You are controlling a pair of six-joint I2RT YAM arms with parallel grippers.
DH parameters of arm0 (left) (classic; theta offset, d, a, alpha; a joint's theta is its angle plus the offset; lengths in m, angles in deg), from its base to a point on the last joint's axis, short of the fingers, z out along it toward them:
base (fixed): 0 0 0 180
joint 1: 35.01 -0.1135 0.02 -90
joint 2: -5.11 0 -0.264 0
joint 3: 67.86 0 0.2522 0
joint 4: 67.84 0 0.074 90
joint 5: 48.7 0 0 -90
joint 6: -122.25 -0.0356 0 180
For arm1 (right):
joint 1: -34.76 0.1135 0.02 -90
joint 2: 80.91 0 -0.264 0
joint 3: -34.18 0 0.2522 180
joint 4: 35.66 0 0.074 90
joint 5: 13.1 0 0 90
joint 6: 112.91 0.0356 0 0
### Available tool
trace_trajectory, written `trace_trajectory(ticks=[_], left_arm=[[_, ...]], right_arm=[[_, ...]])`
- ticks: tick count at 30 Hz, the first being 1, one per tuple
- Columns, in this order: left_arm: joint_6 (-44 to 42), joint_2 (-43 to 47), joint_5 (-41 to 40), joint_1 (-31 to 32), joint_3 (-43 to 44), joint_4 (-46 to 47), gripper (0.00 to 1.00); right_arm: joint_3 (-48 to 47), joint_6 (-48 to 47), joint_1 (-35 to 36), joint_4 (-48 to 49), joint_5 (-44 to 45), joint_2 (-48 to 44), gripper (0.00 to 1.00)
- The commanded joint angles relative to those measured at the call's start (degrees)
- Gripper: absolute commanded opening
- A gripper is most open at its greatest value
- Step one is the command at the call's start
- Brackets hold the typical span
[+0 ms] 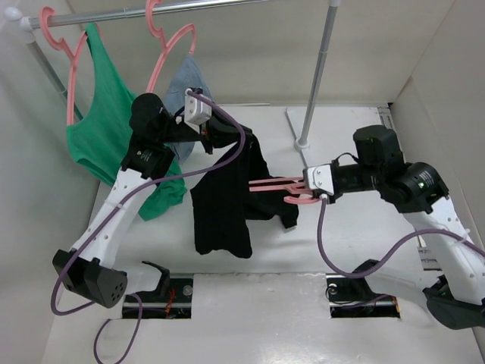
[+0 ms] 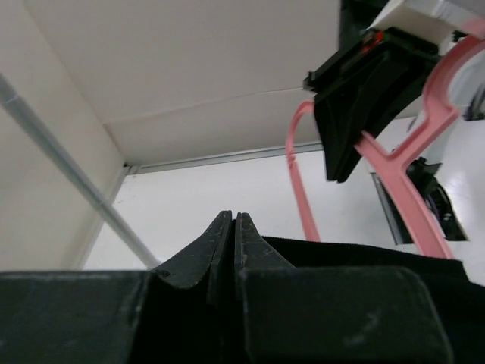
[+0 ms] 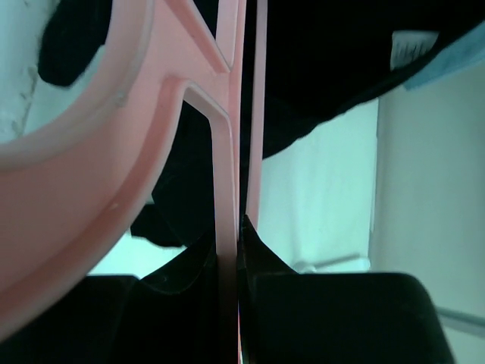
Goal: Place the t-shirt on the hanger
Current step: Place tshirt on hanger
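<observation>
The black t-shirt [image 1: 223, 205] hangs in the air over the middle of the table, held by its top edge. My left gripper [image 1: 227, 136] is shut on that edge; in the left wrist view its fingertips [image 2: 231, 227] are pressed together with black cloth [image 2: 364, 254] beside them. My right gripper [image 1: 307, 186] is shut on the pink hanger [image 1: 276, 184] near its hook and holds it level, its arms pointing left into the shirt. The right wrist view shows the hanger [image 3: 114, 152] clamped between the jaws, with the shirt [image 3: 333, 53] behind it. The hanger [image 2: 402, 189] also shows in the left wrist view.
A rail [image 1: 151, 11] at the back left carries a green tank top [image 1: 106, 129] and a blue-grey garment [image 1: 186, 83], each on a pink hanger. The rail's upright pole [image 1: 318, 68] stands on a base [image 1: 303, 140] at the back. White walls close in on both sides.
</observation>
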Motion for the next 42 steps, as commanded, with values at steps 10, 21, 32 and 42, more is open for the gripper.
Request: trace_trajectory(ticks=[10,21,32,42], left_arm=[[-5.84,0.42,4.66,5.92,-2.49,-5.39,0.0],[-24.74,0.42,-0.09,5.41,-4.69,-26.04,0.36],[-33.67,-0.28,-1.05,-0.58,3.56,-43.85,0.82],[-56.91,-2.66,-18.11,7.68,0.23,-68.77,0.97]], right_arm=[[4.17,-2.2,1.97,10.79,-18.25,12.42,0.0],[14.7,-0.8,2.49,23.51,-19.4,11.81,0.0],[26.32,3.51,-0.76,36.02,-24.85,15.15,0.0],[26.86,6.5,-1.9,39.8,-24.24,14.01,0.0]])
